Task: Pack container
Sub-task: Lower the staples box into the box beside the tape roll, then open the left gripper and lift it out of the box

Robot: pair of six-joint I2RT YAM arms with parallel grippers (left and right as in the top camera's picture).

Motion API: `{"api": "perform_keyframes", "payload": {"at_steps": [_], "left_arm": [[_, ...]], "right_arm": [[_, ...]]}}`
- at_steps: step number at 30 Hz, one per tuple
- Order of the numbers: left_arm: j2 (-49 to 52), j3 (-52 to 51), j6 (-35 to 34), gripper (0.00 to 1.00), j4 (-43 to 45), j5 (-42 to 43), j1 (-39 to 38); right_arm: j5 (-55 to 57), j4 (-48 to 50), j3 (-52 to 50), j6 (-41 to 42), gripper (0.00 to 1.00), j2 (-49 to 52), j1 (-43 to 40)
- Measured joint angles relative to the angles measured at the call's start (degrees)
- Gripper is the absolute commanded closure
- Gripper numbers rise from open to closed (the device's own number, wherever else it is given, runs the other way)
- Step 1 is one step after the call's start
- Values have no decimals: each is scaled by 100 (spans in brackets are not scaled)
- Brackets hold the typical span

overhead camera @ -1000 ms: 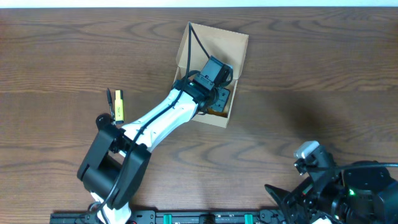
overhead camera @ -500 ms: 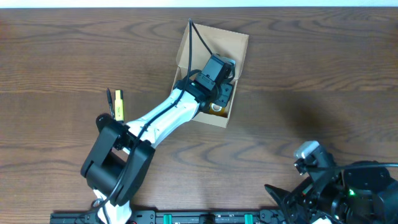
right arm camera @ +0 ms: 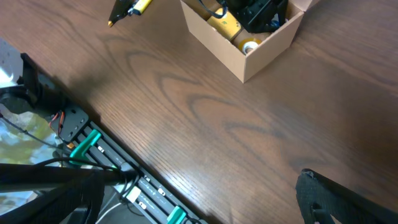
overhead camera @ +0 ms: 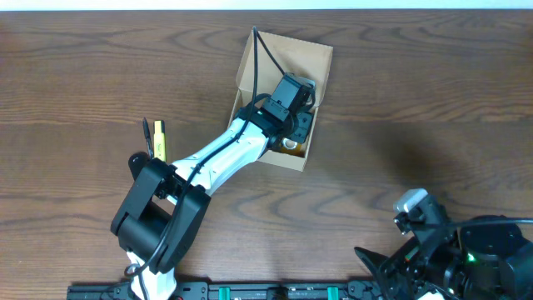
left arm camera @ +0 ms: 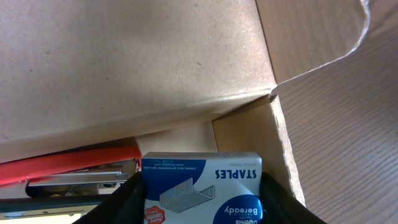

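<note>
The container [overhead camera: 287, 52], a tan cardboard box with its flap lid standing open, sits at the table's far middle. My left gripper [overhead camera: 296, 125] reaches down inside it. In the left wrist view that gripper [left arm camera: 202, 208] is shut on a blue and white staples box [left arm camera: 199, 177], with a black finger on each side. The staples box is low in the container's corner, next to its inner wall [left arm camera: 245, 130]. A red stapler [left arm camera: 68, 163] lies inside to its left. My right gripper [overhead camera: 376, 265] rests open at the near right edge, holding nothing; two fingers show in the right wrist view.
A yellow marker [overhead camera: 159, 140] and a black pen [overhead camera: 146, 133] lie on the table left of the container. The right wrist view shows the container's near wall [right arm camera: 264, 55] and a yellow item [right arm camera: 225, 26] inside. A rail with cables [right arm camera: 106, 163] runs along the near edge.
My left gripper has shifted slightly inside the container with the staples box, and the arm's base link has turned a little. The right arm has not moved.
</note>
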Motion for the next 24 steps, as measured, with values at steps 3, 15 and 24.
{"api": "perform_keyframes", "payload": {"at_steps": [3,15,24], "left_arm": [[0,0,-46,46,0,15,0],[0,0,-201,36,0,15,0],[-4,0,-221,41,310,15,22]], "right_arm": [[0,0,0,0,1,0,0],[0,0,0,0,1,0,0],[0,0,0,0,1,0,0]]}}
